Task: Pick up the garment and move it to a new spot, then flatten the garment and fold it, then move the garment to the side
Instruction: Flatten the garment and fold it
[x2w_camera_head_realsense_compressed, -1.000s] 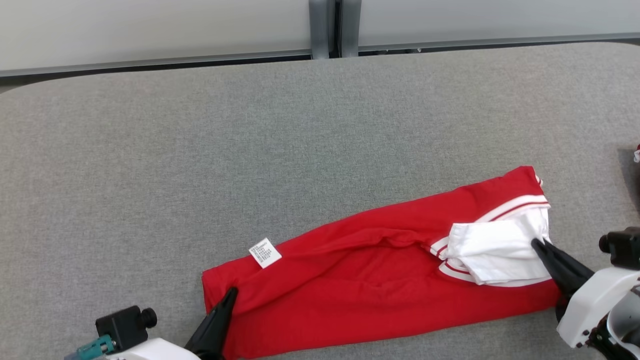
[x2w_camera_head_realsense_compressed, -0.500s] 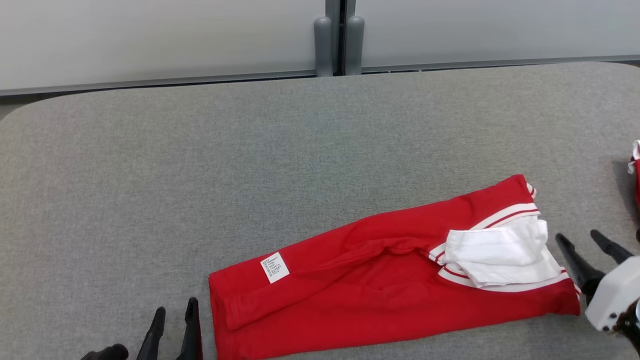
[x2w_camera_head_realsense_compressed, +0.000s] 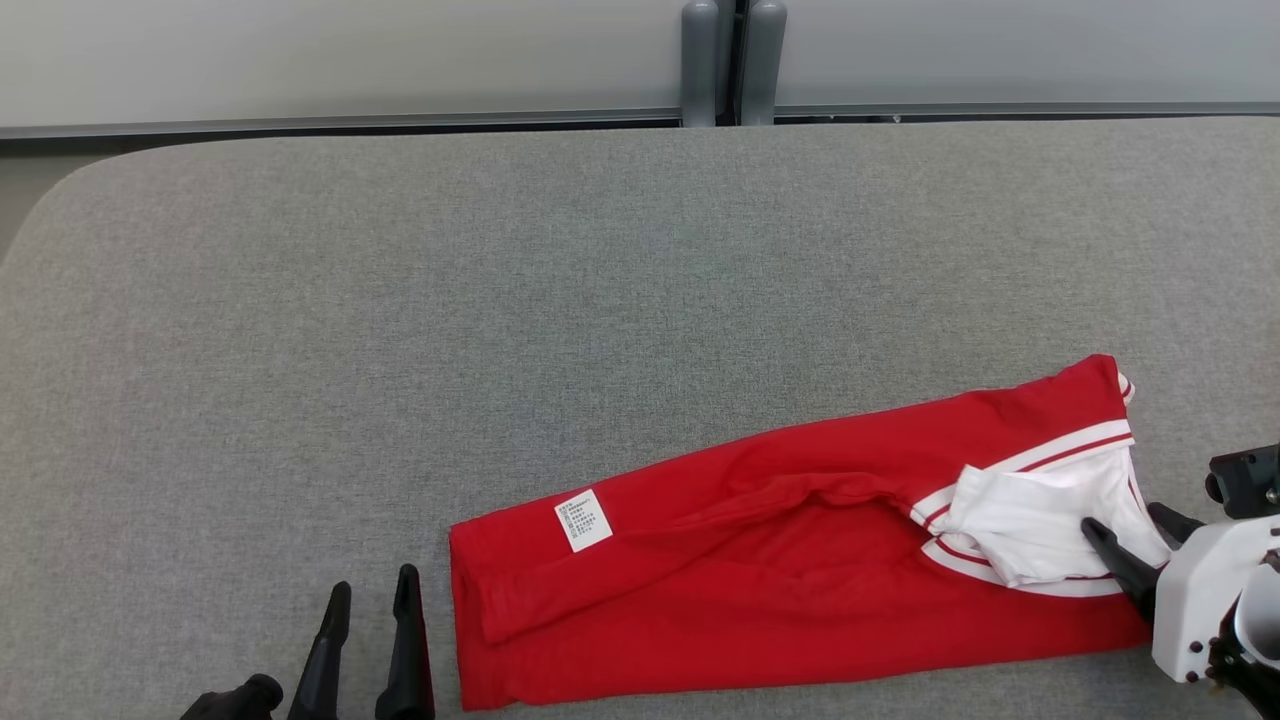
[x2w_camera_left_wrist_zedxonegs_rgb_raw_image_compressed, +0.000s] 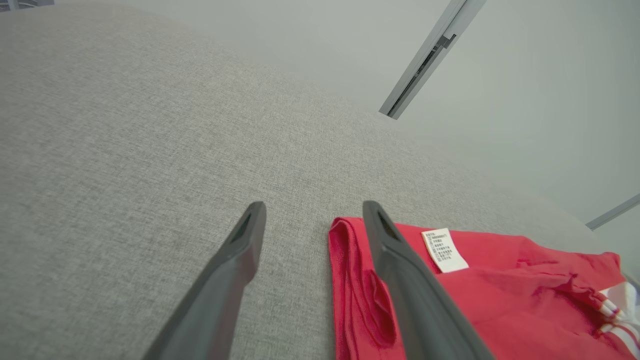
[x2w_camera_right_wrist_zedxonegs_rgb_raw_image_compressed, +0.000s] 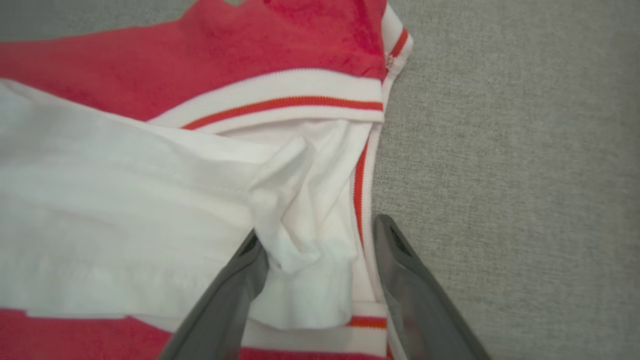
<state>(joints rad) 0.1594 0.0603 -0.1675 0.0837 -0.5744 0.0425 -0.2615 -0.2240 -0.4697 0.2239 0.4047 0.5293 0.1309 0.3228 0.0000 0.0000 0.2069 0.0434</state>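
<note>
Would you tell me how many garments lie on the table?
1: the red garment lies across the near right of the grey table; more could be beyond the frame.

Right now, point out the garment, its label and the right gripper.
garment (x2w_camera_head_realsense_compressed: 780, 610), head view, the red middle of the cloth.
label (x2w_camera_head_realsense_compressed: 583, 520), head view, centre of the white tag.
right gripper (x2w_camera_head_realsense_compressed: 1122, 517), head view, midway between its open fingertips.

Head camera looks down across the table; each wrist camera closely views one garment end.
</note>
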